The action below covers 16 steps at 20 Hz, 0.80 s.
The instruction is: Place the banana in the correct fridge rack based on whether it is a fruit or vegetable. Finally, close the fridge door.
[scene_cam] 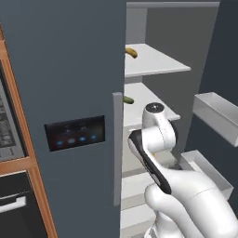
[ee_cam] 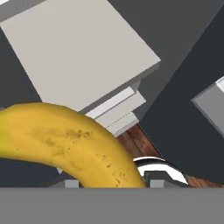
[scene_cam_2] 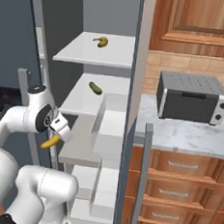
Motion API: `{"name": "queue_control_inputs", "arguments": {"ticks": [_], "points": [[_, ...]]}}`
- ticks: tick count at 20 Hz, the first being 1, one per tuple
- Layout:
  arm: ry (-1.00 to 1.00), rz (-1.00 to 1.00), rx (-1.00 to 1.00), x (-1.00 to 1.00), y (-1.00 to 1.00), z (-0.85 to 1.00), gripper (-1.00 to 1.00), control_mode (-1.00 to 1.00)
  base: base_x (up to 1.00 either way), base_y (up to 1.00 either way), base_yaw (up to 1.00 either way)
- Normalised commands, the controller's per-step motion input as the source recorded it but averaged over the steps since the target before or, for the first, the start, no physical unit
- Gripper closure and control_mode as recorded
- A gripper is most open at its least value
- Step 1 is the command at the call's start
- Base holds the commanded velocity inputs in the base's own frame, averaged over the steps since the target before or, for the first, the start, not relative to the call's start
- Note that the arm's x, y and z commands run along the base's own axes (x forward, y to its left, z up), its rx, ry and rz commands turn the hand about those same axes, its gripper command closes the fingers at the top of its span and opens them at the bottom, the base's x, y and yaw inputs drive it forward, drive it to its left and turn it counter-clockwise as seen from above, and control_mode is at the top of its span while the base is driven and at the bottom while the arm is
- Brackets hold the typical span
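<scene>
The bright-yellow banana point(scene_cam_2: 50, 142) hangs in the air at my gripper point(scene_cam_2: 58, 132), low in front of the open fridge. In the hand view the banana point(ee_cam: 65, 142) lies between the two fingertips, which both show, so the gripper looks shut on it. The fridge rack point(scene_cam_2: 85, 53), the highest white shelf point(scene_cam: 160, 62), is well above the gripper and carries a duller brown-ended yellow fruit point(scene_cam_2: 101, 41). The fridge door point(scene_cam: 228, 51) stands wide open at the right. Its edge and long bar handle point(scene_cam_2: 144, 175) show in the right base view.
A green cucumber point(scene_cam_2: 95, 87) lies on the second shelf point(scene_cam: 155, 104). White door bins point(scene_cam: 216, 114) jut in from the right. The closed grey door with the blue-lit panel point(scene_cam: 74, 132) stands to the left. A toaster oven point(scene_cam_2: 193, 97) sits on the marble counter point(scene_cam_2: 189, 136).
</scene>
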Motion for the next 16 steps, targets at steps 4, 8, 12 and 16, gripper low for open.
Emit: {"name": "queue_control_inputs", "arguments": {"ticks": [4, 8, 12, 16], "points": [[-0.06, 0.06, 0.00, 0.08, -0.19, 0.12, 1.00, -1.00, 0.19, -0.03, 0.06], [-0.24, 0.04, 0.00, 0.07, -0.61, 0.97, 1.00, -1.00, 0.00, 0.00, 0.00], [-0.23, 0.00, 0.00, 0.40, -0.22, 1.00, 1.00, -1.00, 0.00, 0.00, 0.00], [-0.25, -0.01, 0.00, 0.47, -0.06, 1.00, 1.00, -1.00, 0.00, 0.00, 0.00]]}}
